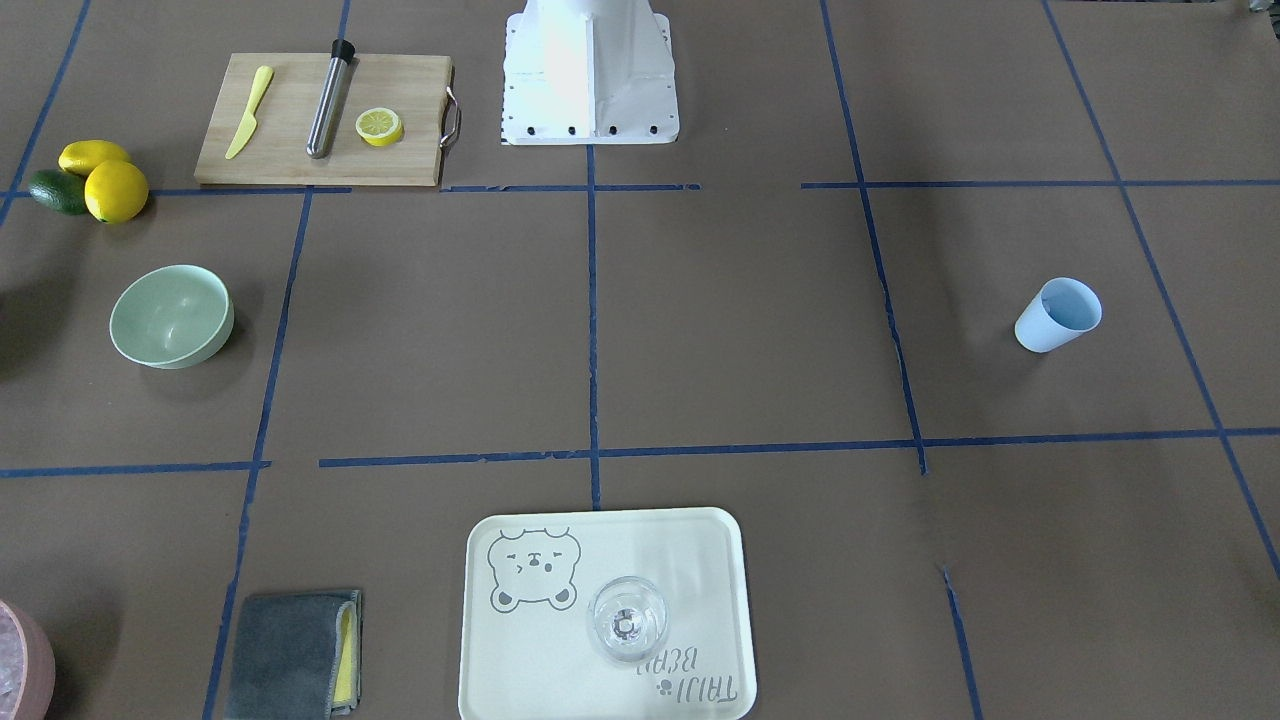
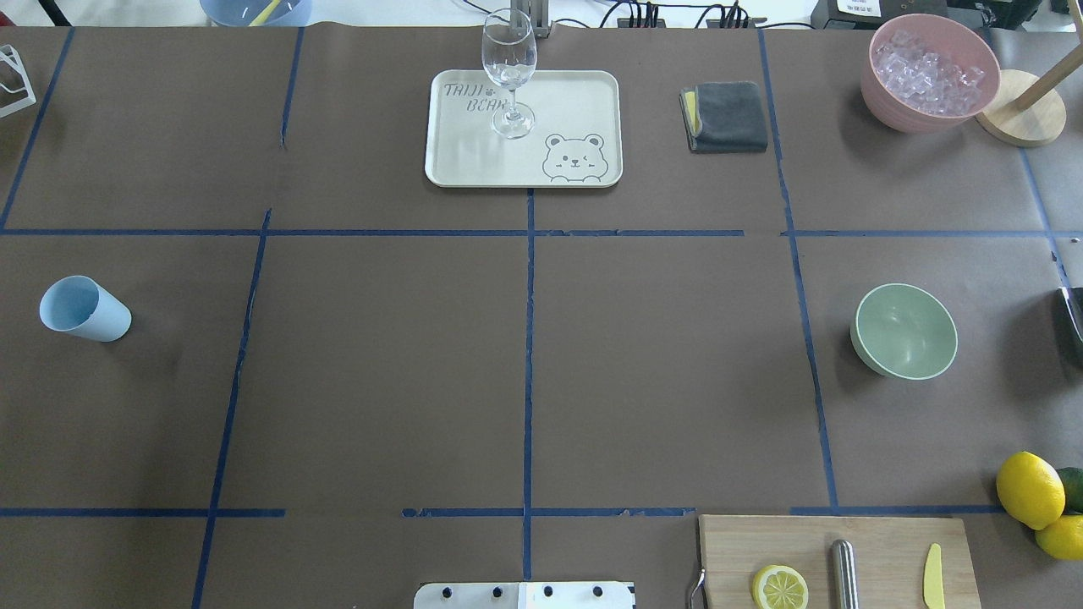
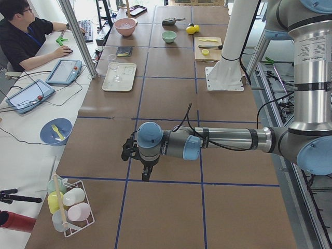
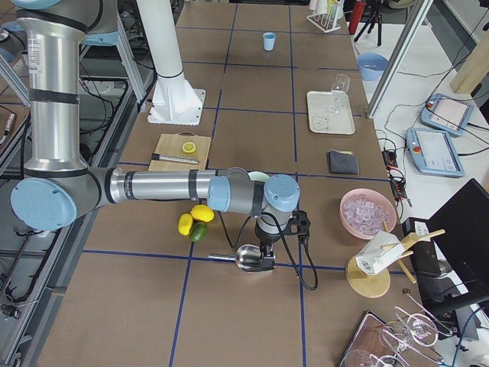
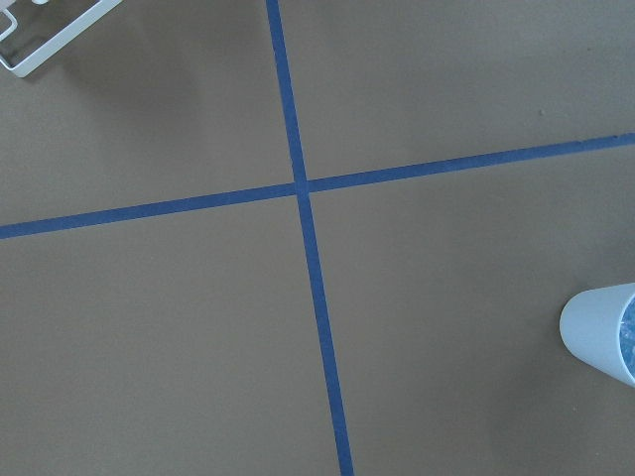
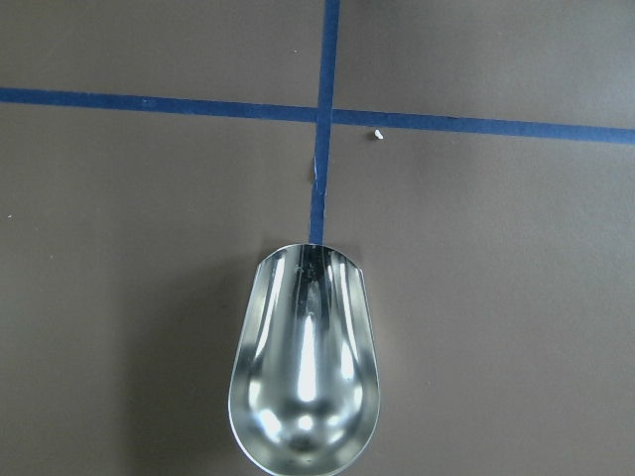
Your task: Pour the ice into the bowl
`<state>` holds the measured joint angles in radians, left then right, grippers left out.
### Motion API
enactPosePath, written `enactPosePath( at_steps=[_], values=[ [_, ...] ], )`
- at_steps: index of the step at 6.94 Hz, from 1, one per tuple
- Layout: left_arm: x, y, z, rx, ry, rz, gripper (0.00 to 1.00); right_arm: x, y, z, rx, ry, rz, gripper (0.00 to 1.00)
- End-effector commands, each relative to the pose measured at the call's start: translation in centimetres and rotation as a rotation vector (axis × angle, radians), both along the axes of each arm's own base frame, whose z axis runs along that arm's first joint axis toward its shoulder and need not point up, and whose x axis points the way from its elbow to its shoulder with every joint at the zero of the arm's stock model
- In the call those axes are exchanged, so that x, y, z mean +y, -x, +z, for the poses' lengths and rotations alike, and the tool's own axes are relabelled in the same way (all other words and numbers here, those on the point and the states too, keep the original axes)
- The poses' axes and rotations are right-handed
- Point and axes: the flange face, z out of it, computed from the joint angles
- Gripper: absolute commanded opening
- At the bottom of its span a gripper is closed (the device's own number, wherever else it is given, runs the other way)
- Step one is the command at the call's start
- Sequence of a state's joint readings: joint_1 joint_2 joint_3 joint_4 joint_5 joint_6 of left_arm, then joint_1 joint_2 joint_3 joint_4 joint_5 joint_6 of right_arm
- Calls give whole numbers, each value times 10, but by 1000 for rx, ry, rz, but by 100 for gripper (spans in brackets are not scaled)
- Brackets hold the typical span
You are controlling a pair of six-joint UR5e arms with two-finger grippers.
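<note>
The pale mint-green bowl [image 2: 905,331] stands empty on the table's right side; it also shows in the front view [image 1: 172,315]. Clear ice cubes [image 2: 926,68] fill a pink container [image 4: 367,212] at the far right corner. A blue cup [image 2: 83,309] stands at the left; at the edge of the left wrist view its inside [image 5: 627,337] looks glassy. My left gripper [image 3: 146,175] hangs over bare table near the cup, and I cannot tell whether it is open or shut. My right gripper [image 4: 267,246] hovers just over an empty metal scoop [image 6: 305,367], and I cannot tell its state either.
A cutting board [image 2: 838,562] holds a lemon slice, a steel muddler and a yellow knife. Lemons [image 2: 1030,489] lie beside it. A tray [image 2: 523,127] with a wine glass and a grey cloth [image 2: 726,116] sit at the far edge. A wooden stand [image 2: 1019,118] stands by the pink container.
</note>
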<state>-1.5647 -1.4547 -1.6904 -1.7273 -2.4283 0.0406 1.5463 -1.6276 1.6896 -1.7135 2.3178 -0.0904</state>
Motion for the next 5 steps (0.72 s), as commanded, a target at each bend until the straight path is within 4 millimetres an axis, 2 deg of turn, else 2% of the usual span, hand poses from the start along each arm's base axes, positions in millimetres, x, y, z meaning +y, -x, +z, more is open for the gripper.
enactPosePath(
  at_steps=[1, 2, 4, 5],
  values=[
    [-1, 0, -1, 0, -5, 1, 100, -1, 0, -1, 0, -2, 0, 100],
    [-1, 0, -1, 0, -5, 1, 100, -3, 0, -3, 0, -8, 1, 100],
    [-1, 0, -1, 0, -3, 1, 100, -8, 1, -21, -7, -80, 0, 100],
    [-1, 0, -1, 0, -5, 1, 100, -9, 1, -22, -7, -107, 1, 100]
  ],
)
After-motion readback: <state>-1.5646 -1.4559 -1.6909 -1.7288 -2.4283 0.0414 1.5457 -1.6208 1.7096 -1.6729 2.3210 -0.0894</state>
